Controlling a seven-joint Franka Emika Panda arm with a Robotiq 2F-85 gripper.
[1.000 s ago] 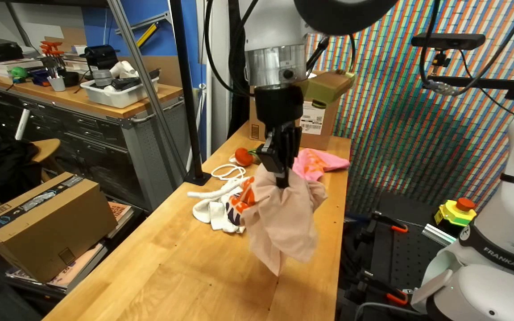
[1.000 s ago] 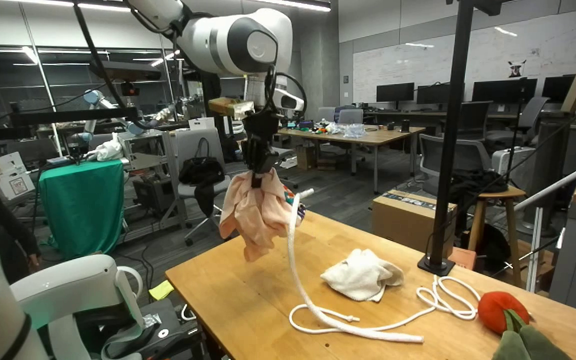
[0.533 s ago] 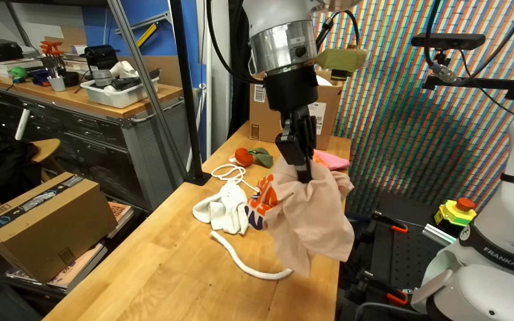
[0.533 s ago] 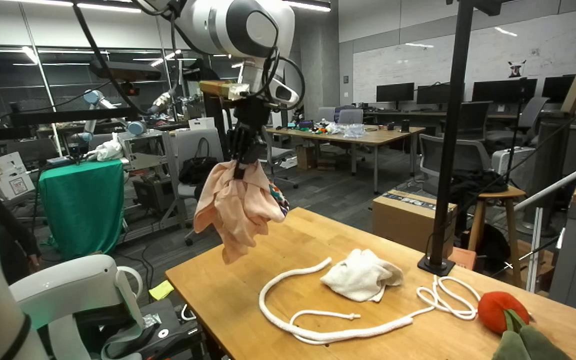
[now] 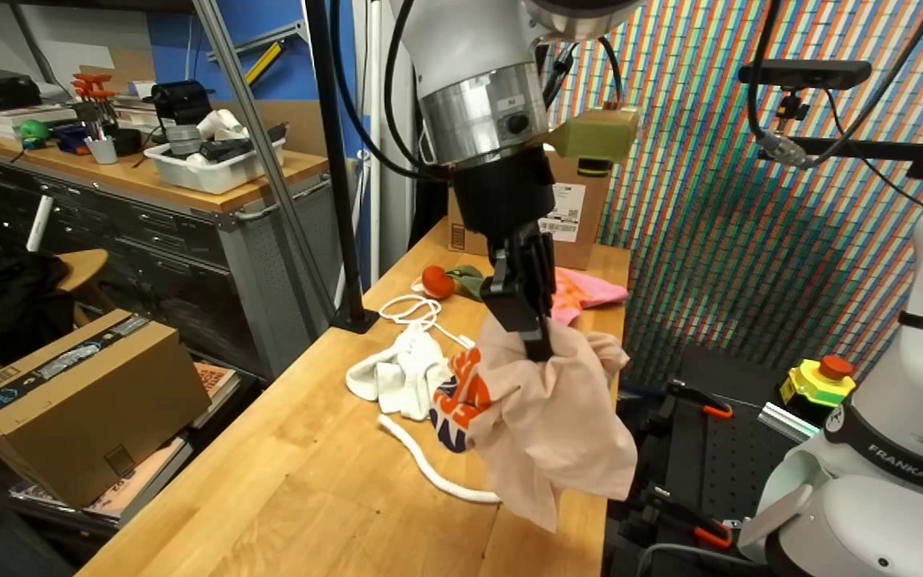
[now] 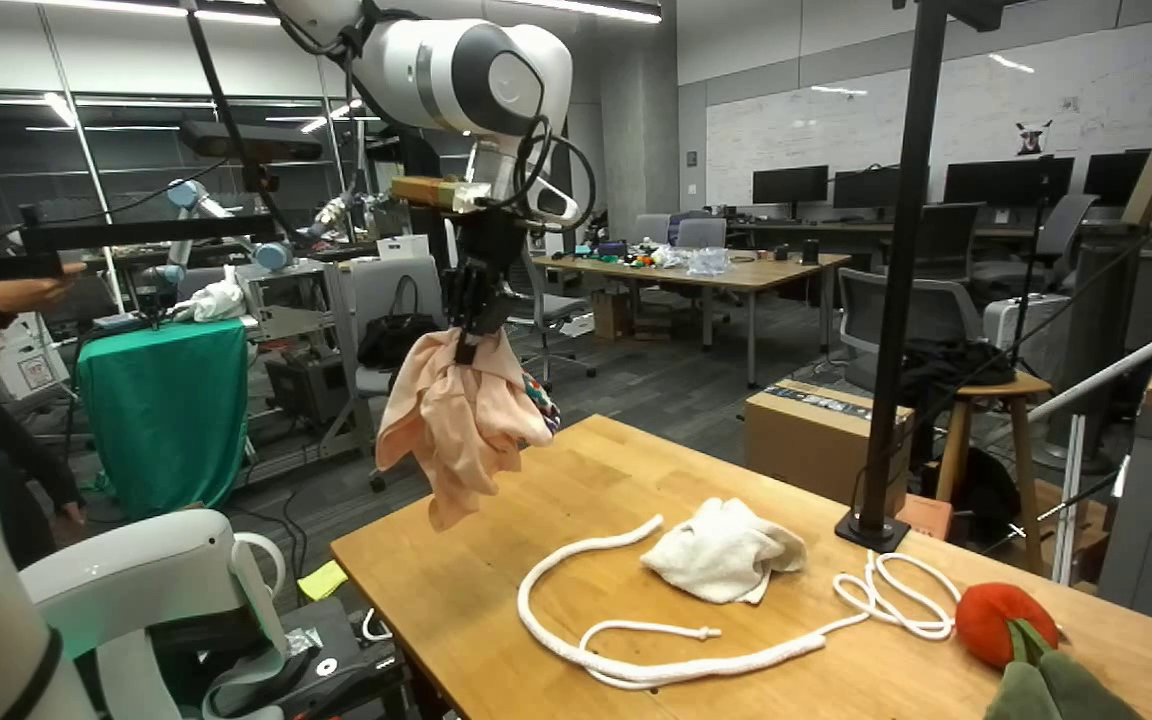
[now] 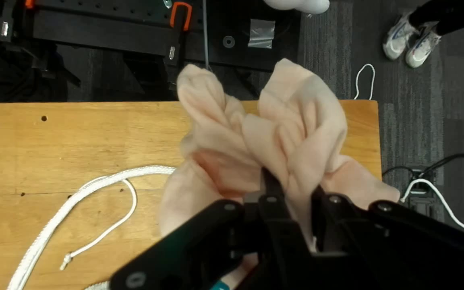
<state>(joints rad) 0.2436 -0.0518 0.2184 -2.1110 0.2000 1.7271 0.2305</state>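
Jaws stand close together, the narrow gap between them filled by a gathered fold of fabric; the gripper [image 7: 294, 186] points downward at a slight tilt. Item held: pale pink cloth [image 5: 550, 425], pinched near its top between the black fingers [image 5: 539, 349]; the bulk hangs below them in both exterior views, while two ruffled lobes spread beyond the fingertips in the wrist view. Fabric is thin, matte, soft-looking and heavily creased, tapering to a pointed lower corner; one flank bears bold orange and navy lettering, too crumpled to read whole. Support beneath: wooden table [image 5: 309, 481], honey-coloured, with visible grain, seams and small dark holes. On the table, near the hanging cloth: white rope [image 6: 736, 663], thick, woven, bent in a wide curve with blunt ends. Running partly along it: white cord [image 6: 648, 626], thinner, knotted at one tip. Just beside the rope: off-white cloth [image 6: 726, 550], nubbly like towelling, crumpled into a low mound. Farther along: red rounded object [image 6: 1004, 622], soft-looking, with green leaf-like flaps [image 6: 1056, 685]; bright pink cloth [image 5: 598, 290], rumpled, printed in orange; cardboard box [image 5: 582, 252], brown, square-edged, carrying a white label.
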